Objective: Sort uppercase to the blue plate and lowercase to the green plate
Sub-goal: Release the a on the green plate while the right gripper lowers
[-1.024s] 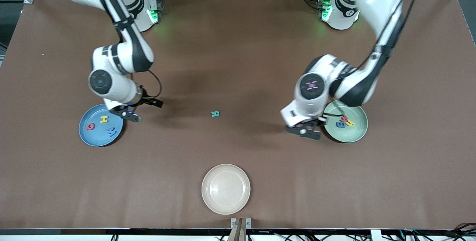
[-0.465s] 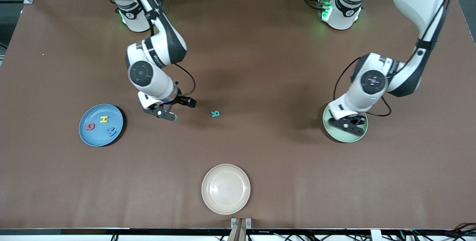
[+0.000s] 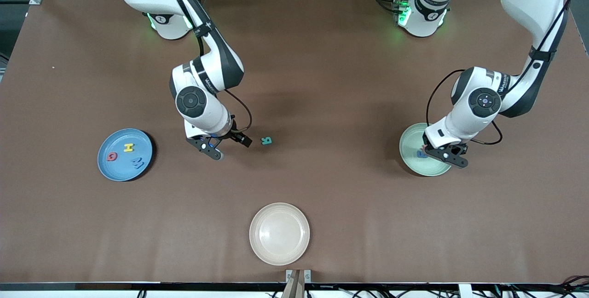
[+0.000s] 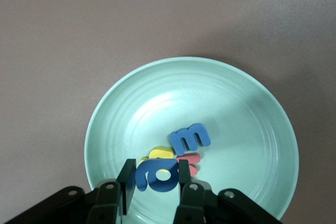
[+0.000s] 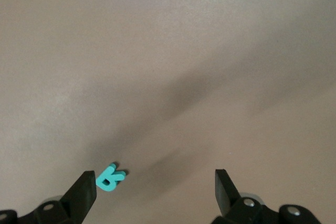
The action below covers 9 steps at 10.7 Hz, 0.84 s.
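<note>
The teal R (image 3: 266,140) lies flat on the brown table midway between the two plates. My right gripper (image 3: 214,149) hangs open just beside it, toward the blue plate (image 3: 115,169); in the right wrist view the R (image 5: 110,178) sits close to one finger, with my right gripper (image 5: 155,188) holding nothing. The blue plate carries a red D (image 3: 111,156), a yellow H (image 3: 128,147) and a blue W (image 3: 138,163). My left gripper (image 3: 445,155) is over the green plate (image 3: 409,144), shut on a blue a (image 4: 157,174). In that plate (image 4: 105,124) lie another blue letter (image 4: 190,137), a yellow one (image 4: 160,153) and a red one (image 4: 193,162).
A cream-white plate (image 3: 279,233) with nothing in it stands near the table edge closest to the front camera. Brown table mat stretches between the plates.
My right arm swung away from the blue plate to a spot beside the teal R. My left gripper moved from beside the green plate to over it.
</note>
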Motion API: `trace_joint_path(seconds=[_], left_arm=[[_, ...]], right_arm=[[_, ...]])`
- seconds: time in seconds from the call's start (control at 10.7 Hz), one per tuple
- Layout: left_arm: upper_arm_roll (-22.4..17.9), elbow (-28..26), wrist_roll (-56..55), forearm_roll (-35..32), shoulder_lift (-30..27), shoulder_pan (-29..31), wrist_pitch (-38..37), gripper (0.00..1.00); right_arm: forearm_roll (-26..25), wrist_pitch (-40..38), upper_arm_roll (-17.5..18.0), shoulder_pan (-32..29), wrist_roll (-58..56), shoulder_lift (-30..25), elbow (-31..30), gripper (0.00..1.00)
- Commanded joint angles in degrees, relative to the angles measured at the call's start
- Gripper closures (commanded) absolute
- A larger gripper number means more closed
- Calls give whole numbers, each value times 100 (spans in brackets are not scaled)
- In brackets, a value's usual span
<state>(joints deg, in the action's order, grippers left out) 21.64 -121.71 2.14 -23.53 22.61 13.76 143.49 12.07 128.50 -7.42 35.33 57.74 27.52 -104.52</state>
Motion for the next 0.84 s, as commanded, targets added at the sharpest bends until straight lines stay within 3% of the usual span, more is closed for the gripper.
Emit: trace_joint_path(seconds=[0.0,0.09,0.19,0.28,0.47,0.74], left_arm=[[95,-134,-91,-47,-72,153,118,53],[95,-143,-109,-21,-98,153,118,31],[95,-143,-161,-12,-168,153,83,25],[95,-143,-179,-12,-308,162,56,0],[113,-91,-188,93,-659,215,-258,0],[122,653,-197,1452,-969,206,-1704,0]], right_arm=[[59,-79,-22,52,762,252,343,0],[68,-71,-22,70,1026,323,440,0],[76,-36,-14,62,1394,385,502,0],[76,17,-13,70,1929,516,607,0],[68,341,-13,262,2679,797,775,0],[68,526,-13,570,3039,877,749,0]])
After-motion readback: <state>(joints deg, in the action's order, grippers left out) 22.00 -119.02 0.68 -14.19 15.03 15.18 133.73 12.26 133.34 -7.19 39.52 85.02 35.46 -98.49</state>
